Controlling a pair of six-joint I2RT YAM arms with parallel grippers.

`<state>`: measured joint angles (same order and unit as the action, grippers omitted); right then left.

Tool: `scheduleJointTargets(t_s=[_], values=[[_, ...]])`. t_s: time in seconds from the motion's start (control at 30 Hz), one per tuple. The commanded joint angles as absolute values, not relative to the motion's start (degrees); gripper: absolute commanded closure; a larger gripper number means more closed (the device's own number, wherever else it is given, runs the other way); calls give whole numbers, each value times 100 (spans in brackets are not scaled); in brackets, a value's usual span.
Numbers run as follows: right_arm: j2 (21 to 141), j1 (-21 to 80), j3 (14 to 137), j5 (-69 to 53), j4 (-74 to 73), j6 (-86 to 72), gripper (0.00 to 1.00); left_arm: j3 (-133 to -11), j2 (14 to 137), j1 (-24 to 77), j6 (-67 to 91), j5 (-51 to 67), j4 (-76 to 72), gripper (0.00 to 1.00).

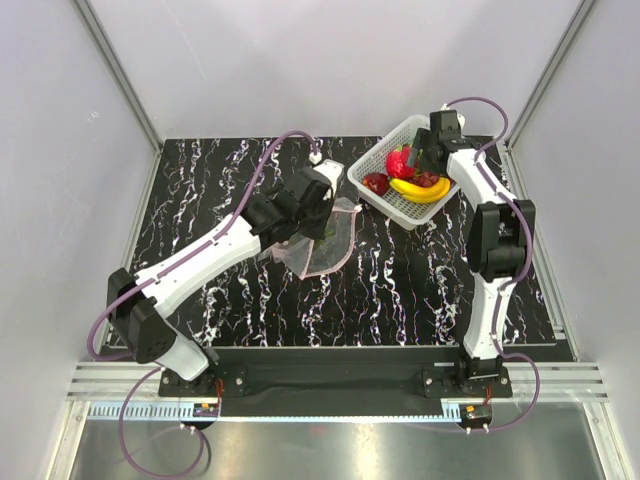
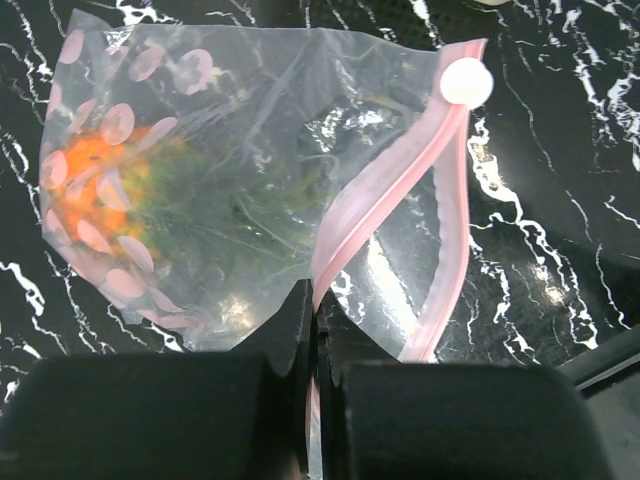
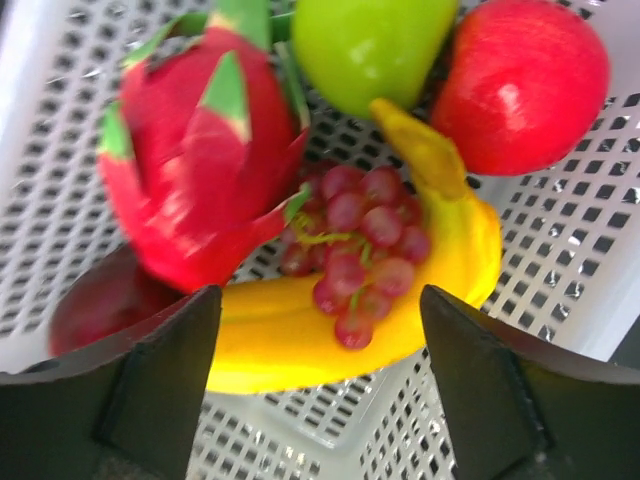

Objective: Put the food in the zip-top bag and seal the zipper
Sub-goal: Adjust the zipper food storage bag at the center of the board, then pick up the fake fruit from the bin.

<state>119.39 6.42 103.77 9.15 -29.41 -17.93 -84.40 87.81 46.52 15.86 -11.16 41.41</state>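
Right wrist view showed the right gripper (image 3: pixel 318 300) with its fingers spread wide and holding nothing, poised over the grapes (image 3: pixel 350 250). The bunch lay on the curve of the banana (image 3: pixel 455 235) inside the white basket (image 3: pixel 570 270), at the far right of the table (image 1: pixel 180 200). The step in hand looked to be picking up the grapes. Doing it well would mean coming straight down so both fingers bracket the bunch alone, closing gently, and lifting without dragging the banana along. The dragon fruit (image 3: pixel 200 170) crowded the bunch from the left and partly overhung it, so a finger seemed likeliest to snag there. A green fruit (image 3: pixel 370 45) and a red apple (image 3: pixel 520 85) sat just beyond, and a dark red fruit (image 3: pixel 95 305) lay at the basket's left end. Near the table's middle, the left gripper (image 2: pixel 315 320) was pinched tight on the zipper (image 2: pixel 400 170) of the zip-top bag (image 2: pixel 260 150). The bag's mouth gaped open, and the pineapple (image 2: pixel 100 170) lay inside at its closed end.
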Motion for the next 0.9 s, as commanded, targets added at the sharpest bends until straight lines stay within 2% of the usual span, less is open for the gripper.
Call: scheduleJointTargets(t_s=[0.0, 0.13, 0.37, 0.5, 0.53, 0.6, 0.63, 0.77, 0.87], values=[[12225, 571, 10977, 1608, -3357, -1828, 11, -8508, 8728, 4667, 1538, -1073, 3797, 100], [12743, 554, 11600, 1959, -3935, -2064, 9, -8499, 8745, 4763, 1564, -985, 3771, 100], [13305, 536, 11749, 1591, -3981, -2320, 19, -8350, 8719, 4904, 1591, -984, 3718, 100], [13562, 510, 11979, 1538, -4140, -2364, 35, -8314, 8684, 4896, 1564, -1063, 3762, 100], [13527, 510, 11953, 1477, -4105, -2382, 44, -8314, 8666, 4904, 1564, -1072, 3779, 100], [13360, 501, 11857, 1354, -3991, -2373, 51, -8323, 8666, 4904, 1556, -1072, 3779, 100], [13290, 475, 11813, 1310, -3938, -2373, 61, -8315, 8675, 4904, 1556, -1072, 3771, 100], [12658, 352, 11497, 898, -3736, -2408, 71, -8341, 8692, 4913, 1564, -1037, 3762, 100], [12236, 229, 11295, 572, -3665, -2470, 73, -8376, 8684, 4896, 1564, -1063, 3797, 100]])
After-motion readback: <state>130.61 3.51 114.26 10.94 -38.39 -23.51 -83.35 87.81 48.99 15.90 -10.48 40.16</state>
